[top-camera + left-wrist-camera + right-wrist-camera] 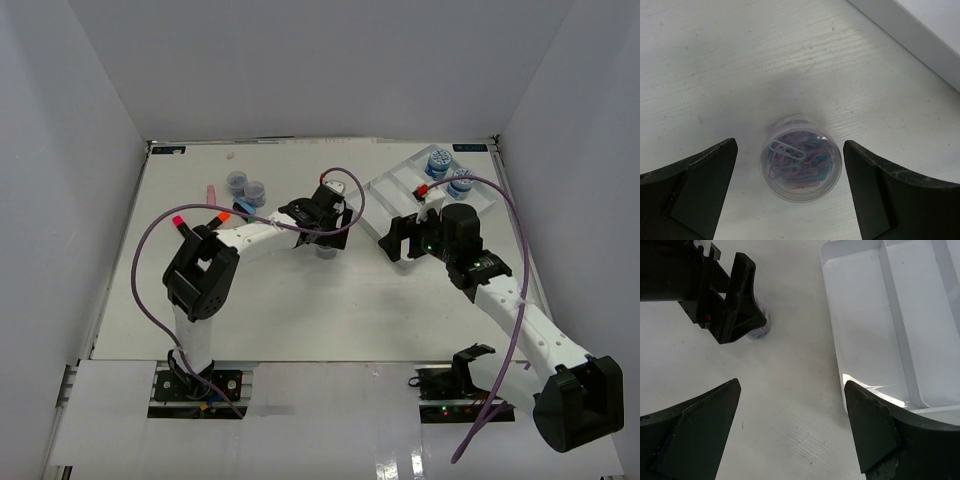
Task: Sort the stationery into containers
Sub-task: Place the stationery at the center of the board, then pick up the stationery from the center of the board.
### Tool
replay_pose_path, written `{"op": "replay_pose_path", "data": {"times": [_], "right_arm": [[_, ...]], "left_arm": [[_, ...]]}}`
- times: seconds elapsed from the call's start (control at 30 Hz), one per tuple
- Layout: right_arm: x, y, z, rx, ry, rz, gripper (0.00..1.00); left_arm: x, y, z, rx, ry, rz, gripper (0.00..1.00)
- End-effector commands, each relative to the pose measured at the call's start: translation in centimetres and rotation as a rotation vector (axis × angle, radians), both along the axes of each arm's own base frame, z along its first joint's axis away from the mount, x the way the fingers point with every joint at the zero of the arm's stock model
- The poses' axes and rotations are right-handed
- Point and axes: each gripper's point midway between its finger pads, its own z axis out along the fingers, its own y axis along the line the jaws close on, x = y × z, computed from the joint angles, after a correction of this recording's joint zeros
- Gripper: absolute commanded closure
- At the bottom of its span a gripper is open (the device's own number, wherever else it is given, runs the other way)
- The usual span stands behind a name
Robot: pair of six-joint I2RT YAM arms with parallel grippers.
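Note:
A small clear jar (801, 159) full of coloured paper clips stands on the table between the fingers of my left gripper (790, 150). The gripper is open, with a gap on each side of the jar. In the top view this jar (326, 251) sits just below the left gripper (330, 233). My right gripper (396, 240) is open and empty beside the near-left corner of the white tray (392, 183). In the right wrist view the gripper (792, 422) hovers over bare table by the tray (860, 315). Two jars (438, 160) lie in the tray.
Two more jars (247, 185) stand at the back left. Near them lie pink (211, 192), orange (223, 215) and red (179, 219) markers. The left arm's purple cable loops over the table. White walls enclose the table.

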Motion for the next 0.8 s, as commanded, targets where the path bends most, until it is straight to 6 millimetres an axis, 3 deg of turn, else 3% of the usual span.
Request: {"op": "replay_pose_path", "data": {"times": [0.0,0.17,0.2,0.3,0.33,0.4,0.43,0.6,0.63,0.67,0.77], "right_arm": [[0.3,0.9,0.7,-0.019,-0.031,0.038,0.10],[0.4,4.0,0.8,-0.065,-0.041,0.130,0.10],[0.4,4.6,0.8,-0.079,-0.047,0.146,0.10],[0.8,6.7,0.4,-0.103,-0.048,0.177,0.10],[0.6,7.7,0.3,-0.107,-0.045,0.197,0.10],[1.3,8.9,-1.0,-0.154,-0.035,0.229,0.10],[1.7,10.2,-1.7,-0.180,-0.026,0.248,0.10],[3.5,13.4,-3.5,-0.246,-0.003,0.269,0.10],[4.2,14.0,-3.1,-0.258,-0.020,0.255,0.10],[4.5,14.4,-4.6,-0.279,0.005,0.260,0.10],[5.4,15.7,-5.9,-0.303,0.038,0.276,0.10]], "left_arm": [[0.8,0.0,4.8,-0.082,-0.101,0.032,0.02],[1.3,2.4,7.2,-0.143,-0.118,0.085,0.02],[2.1,4.1,8.5,-0.169,-0.134,0.124,0.02],[2.7,8.2,9.5,-0.187,-0.144,0.199,0.02],[2.6,9.3,11.1,-0.203,-0.176,0.210,0.02],[2.5,12.2,11.0,-0.195,-0.180,0.257,0.02],[2.1,13.3,12.2,-0.205,-0.208,0.266,0.02],[0.3,19.4,11.3,-0.178,-0.217,0.373,0.02],[-0.7,20.2,9.8,-0.161,-0.195,0.385,0.02],[-1.2,20.8,10.5,-0.171,-0.222,0.395,0.02],[-2.7,22.3,9.7,-0.160,-0.250,0.423,0.02]]}}
